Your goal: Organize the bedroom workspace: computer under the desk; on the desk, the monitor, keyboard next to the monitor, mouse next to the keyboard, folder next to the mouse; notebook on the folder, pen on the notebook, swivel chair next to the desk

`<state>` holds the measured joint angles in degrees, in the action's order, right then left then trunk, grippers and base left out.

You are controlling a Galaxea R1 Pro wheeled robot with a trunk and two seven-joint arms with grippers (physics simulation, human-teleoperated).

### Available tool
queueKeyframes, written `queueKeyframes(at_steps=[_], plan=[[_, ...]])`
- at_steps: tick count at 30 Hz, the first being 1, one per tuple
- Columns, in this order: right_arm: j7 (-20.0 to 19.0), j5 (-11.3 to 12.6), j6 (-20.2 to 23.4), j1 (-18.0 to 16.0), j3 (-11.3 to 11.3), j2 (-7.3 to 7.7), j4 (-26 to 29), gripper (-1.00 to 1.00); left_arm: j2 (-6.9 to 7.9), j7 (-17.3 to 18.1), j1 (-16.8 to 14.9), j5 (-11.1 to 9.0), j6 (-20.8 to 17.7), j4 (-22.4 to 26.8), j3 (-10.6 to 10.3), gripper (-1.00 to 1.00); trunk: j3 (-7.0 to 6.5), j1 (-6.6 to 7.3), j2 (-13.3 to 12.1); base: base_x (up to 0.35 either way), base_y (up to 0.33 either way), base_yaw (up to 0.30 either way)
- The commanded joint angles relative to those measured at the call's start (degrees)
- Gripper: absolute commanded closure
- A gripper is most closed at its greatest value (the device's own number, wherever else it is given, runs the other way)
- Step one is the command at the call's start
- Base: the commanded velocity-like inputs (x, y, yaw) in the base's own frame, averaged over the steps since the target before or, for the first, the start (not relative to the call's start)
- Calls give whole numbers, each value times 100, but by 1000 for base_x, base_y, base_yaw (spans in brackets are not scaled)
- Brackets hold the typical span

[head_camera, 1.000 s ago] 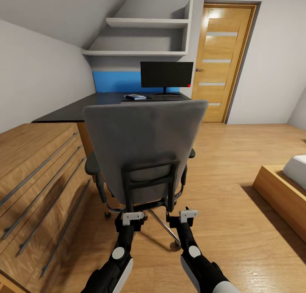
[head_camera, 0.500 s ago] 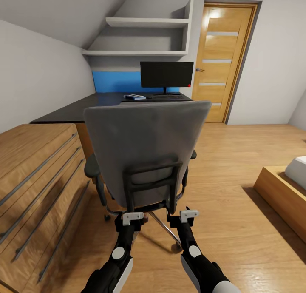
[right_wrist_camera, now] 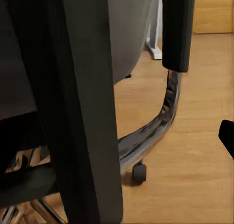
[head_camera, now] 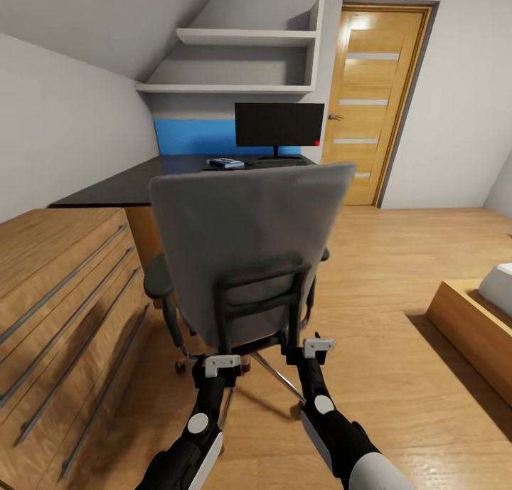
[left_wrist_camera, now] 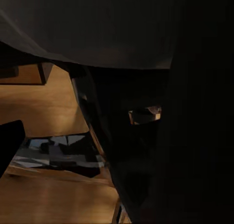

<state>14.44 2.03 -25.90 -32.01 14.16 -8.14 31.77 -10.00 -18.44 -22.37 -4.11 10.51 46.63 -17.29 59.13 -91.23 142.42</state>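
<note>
The swivel chair (head_camera: 249,241) stands right in front of me with its tall grey back toward me. My left gripper (head_camera: 222,363) and right gripper (head_camera: 318,346) are both at the black frame low on that back. In the left wrist view one fingertip (left_wrist_camera: 9,143) stands well apart from the dark frame bar. The right wrist view likewise shows a fingertip (right_wrist_camera: 227,135) well apart from the black bar (right_wrist_camera: 83,112), so both grippers look open. Beyond the chair, the black desk (head_camera: 121,183) carries the monitor (head_camera: 279,125), a slim keyboard (head_camera: 283,161) and the blue folder (head_camera: 226,163). The computer is hidden.
A light wooden chest of drawers (head_camera: 64,291) runs close along my left. A wooden bed frame (head_camera: 473,326) sits at the right. Behind the desk are a blue wall panel (head_camera: 192,136), white shelves (head_camera: 242,63) and a wooden door (head_camera: 370,99). Open wood floor lies right of the chair.
The chair back has shifted slightly to the right and away from me. My right gripper has moved forward with it, while the left gripper has stayed in place.
</note>
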Motion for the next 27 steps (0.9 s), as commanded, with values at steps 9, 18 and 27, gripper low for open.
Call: queueKeyframes(at_steps=[9,18,27], plan=[[75,24,-11,-24,42,9,-20,-100,0,-30,-4,-46,28,-5,-12,-100,5,-1,2,241,0,0],[77,18,-11,-25,19,19,-71,-100,0,-32,-4,-46,23,-14,-12,-100,5,-1,2,48,0,0],[81,20,-6,-25,-3,22,-202,-100,0,-29,-4,-46,21,-14,-12,-100,5,-1,2,27,-18,0]])
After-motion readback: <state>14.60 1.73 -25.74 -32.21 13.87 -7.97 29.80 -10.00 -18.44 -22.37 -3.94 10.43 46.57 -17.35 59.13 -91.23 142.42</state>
